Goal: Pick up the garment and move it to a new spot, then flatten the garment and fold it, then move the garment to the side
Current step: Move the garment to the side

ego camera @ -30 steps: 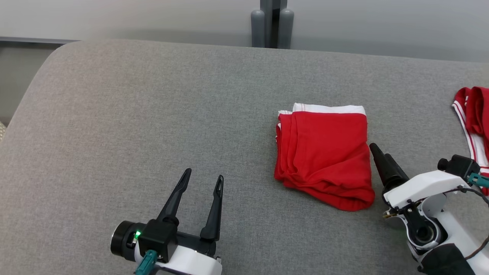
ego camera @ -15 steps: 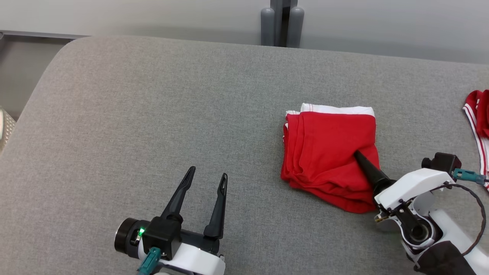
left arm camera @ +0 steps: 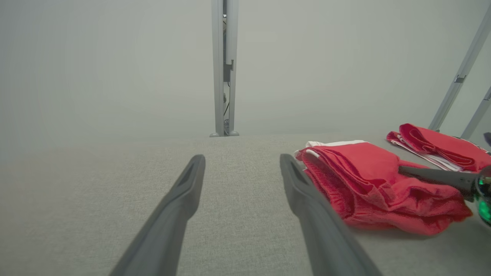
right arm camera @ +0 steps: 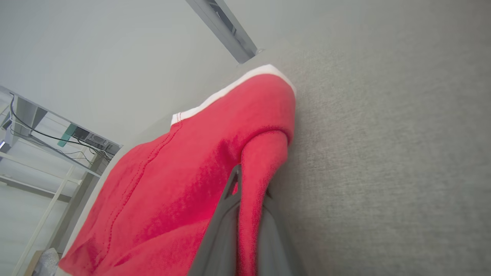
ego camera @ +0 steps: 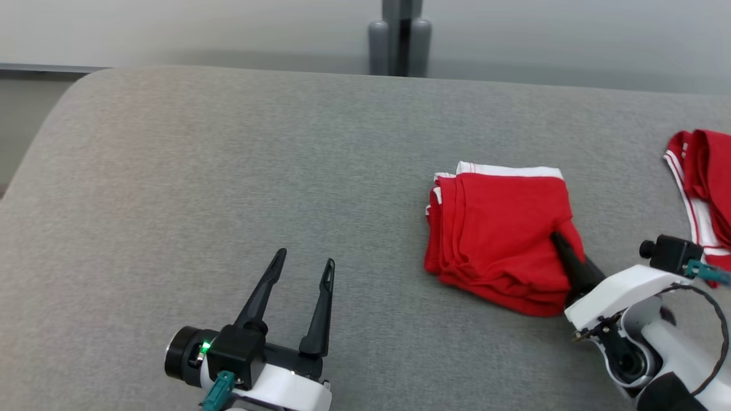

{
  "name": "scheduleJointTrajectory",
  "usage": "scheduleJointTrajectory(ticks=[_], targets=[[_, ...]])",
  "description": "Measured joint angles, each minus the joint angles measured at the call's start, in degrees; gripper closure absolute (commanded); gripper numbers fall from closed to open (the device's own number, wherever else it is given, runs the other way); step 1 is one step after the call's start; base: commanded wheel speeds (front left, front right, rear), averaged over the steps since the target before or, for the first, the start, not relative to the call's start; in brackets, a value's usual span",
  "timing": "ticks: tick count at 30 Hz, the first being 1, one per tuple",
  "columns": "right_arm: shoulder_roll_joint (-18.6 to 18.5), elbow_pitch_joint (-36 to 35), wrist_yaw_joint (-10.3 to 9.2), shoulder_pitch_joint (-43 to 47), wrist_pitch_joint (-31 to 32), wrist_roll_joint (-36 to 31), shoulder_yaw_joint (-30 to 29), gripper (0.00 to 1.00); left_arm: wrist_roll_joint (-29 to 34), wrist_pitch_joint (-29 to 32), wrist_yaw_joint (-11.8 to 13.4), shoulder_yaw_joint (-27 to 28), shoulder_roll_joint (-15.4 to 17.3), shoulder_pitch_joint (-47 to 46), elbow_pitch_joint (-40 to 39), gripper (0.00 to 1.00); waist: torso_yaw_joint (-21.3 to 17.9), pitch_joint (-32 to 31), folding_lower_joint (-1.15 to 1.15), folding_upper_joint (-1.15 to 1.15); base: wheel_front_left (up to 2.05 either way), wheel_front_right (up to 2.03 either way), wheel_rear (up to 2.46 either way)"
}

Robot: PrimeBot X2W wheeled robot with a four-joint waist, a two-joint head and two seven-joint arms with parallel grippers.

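Gripping folded red garment (ego camera: 497, 240) at its right edge

Right gripper (ego camera: 557, 241) is clamping a fold of cloth between closed fingers (fabric is bulging past them in the right wrist view). Garment is lying right of centre on the grey padded surface (ego camera: 228, 171), white waistband farthest from the robot. Left gripper (ego camera: 302, 265) is hovering wide apart, holding nothing, well apart from the garment. Second red garment (ego camera: 703, 177) is lying at far right.

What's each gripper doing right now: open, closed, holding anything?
Left gripper: open, holding nothing.
Right gripper: shut on the right edge of the folded red garment.
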Motion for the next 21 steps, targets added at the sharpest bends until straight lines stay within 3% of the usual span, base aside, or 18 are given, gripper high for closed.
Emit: scheduleJointTrajectory(ticks=[16, 21], targets=[[-15.8, 0.8, 0.0, -15.3, -3.4, -20.6, 8.9, 1.0, 4.3, 0.0, -3.1, 2.2, 0.0, -4.8, -2.0, 0.0, -13.2, 6.5, 0.0, 0.0, 0.0, 0.0, 0.0], [-18.7, 1.7, 0.01, -20.1, -3.4, -24.9, 10.8, 1.0, 5.7, 0.0, -4.1, 1.9, 0.2, -7.4, -2.8, 0.0, -15.7, 9.7, 0.0, 0.0, 0.0, 0.0, 0.0]])
